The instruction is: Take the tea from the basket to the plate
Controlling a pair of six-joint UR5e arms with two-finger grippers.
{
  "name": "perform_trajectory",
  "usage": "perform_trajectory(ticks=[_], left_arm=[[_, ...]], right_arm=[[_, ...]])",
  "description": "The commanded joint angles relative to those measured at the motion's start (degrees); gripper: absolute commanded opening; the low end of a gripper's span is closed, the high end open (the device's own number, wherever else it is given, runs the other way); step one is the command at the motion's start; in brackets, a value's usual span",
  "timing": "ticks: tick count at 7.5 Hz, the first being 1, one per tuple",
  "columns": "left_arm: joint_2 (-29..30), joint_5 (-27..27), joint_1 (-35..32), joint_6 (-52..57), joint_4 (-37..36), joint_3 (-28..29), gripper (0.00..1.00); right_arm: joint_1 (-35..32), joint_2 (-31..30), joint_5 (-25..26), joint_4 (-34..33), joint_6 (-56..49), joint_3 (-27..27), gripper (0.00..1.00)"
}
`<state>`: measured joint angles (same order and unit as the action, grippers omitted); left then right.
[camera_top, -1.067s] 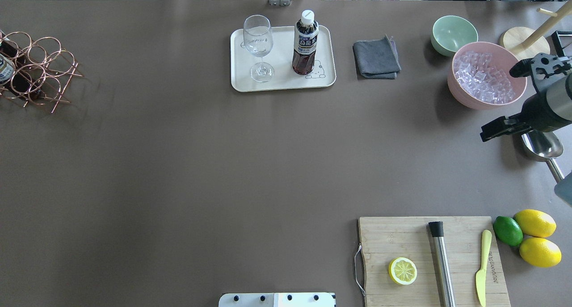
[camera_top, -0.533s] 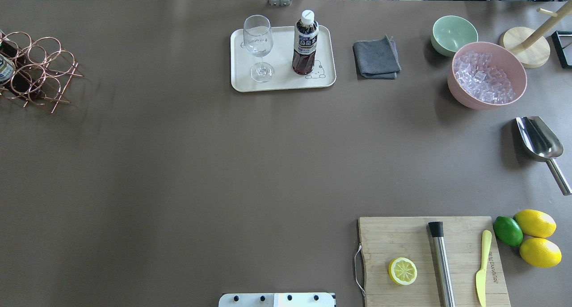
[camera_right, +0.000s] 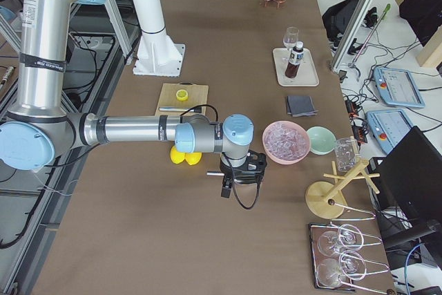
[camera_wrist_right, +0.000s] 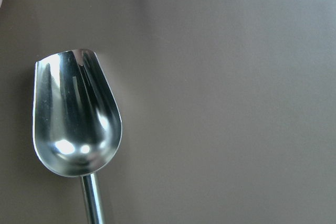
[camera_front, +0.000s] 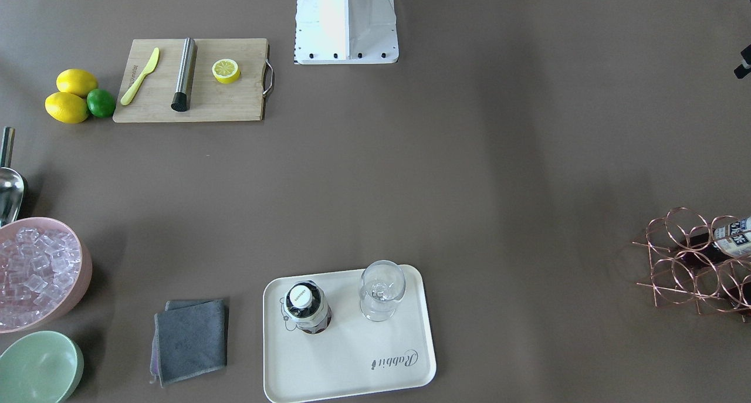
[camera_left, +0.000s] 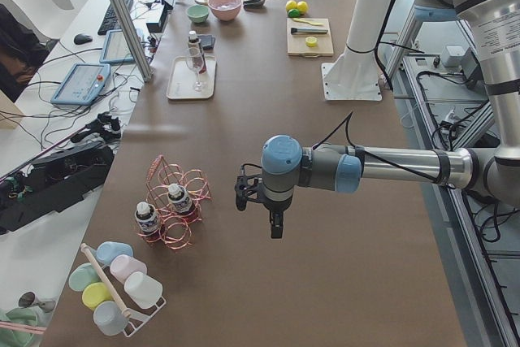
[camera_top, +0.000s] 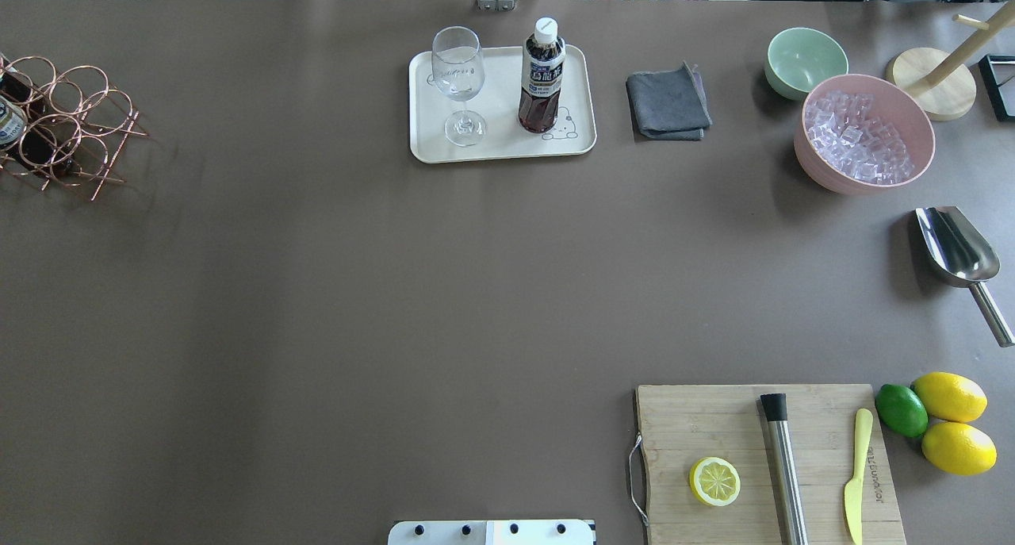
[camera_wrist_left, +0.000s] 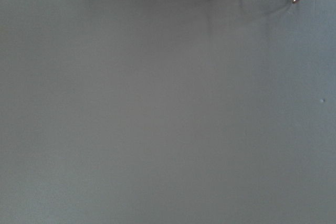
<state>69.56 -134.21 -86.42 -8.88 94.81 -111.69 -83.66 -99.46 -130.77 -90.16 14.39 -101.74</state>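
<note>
One tea bottle point(camera_top: 542, 77) stands upright on the cream plate point(camera_top: 501, 144), next to a wine glass point(camera_top: 458, 77); it also shows in the front view point(camera_front: 305, 306). The copper wire basket point(camera_top: 67, 124) sits at the table's far left with two more bottles point(camera_left: 148, 219) in it. My left gripper point(camera_left: 260, 205) hangs over bare table beside the basket, apart from it. My right gripper point(camera_right: 238, 177) hovers past the pink bowl, above the metal scoop point(camera_wrist_right: 76, 114). Both show only in the side views, but for a left fingertip at the front view's right edge, so I cannot tell whether they are open or shut.
A grey cloth point(camera_top: 668, 102), a green bowl point(camera_top: 805, 59) and a pink bowl of ice point(camera_top: 864, 132) stand right of the plate. A cutting board point(camera_top: 714, 418) with a lemon half, muddler and knife sits front right, beside lemons and a lime point(camera_top: 900, 409).
My right gripper was over the scoop at the overhead view's right edge and has moved out of that view. The bottles, plate and basket have not moved.
</note>
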Motion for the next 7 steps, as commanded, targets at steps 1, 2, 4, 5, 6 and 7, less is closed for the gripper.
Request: perform_trajectory(ticks=[1, 2, 4, 5, 6, 7], left_arm=[[-0.04, -0.17, 0.29, 0.0, 0.2, 0.16, 0.99], [-0.04, -0.26, 0.29, 0.0, 0.12, -0.02, 0.99], [-0.04, -0.17, -0.23, 0.0, 0.12, -0.02, 0.99], [-0.04, -0.17, -0.24, 0.0, 0.12, 0.07, 0.99], [-0.04, -0.09, -0.33, 0.0, 0.12, -0.1, 0.99], [-0.04, 0.0, -0.76, 0.0, 0.2, 0.07, 0.99]], right_arm=[[-1.5, -0.03, -0.27, -0.11, -9.46, -0.39, 1.0], [-1.59, -0.03, -1.58, -0.28, -9.55, 0.57, 1.0], [-1.59, 0.06, -1.59, -0.46, -9.55, 0.66, 1.0], [-1.59, 0.06, -1.68, -0.46, -9.47, 1.1, 1.0], [-1.59, 0.15, -1.59, -0.46, -9.46, 1.28, 1.0], [-1.59, 0.15, -1.59, -0.46, -9.46, 1.28, 1.0]])
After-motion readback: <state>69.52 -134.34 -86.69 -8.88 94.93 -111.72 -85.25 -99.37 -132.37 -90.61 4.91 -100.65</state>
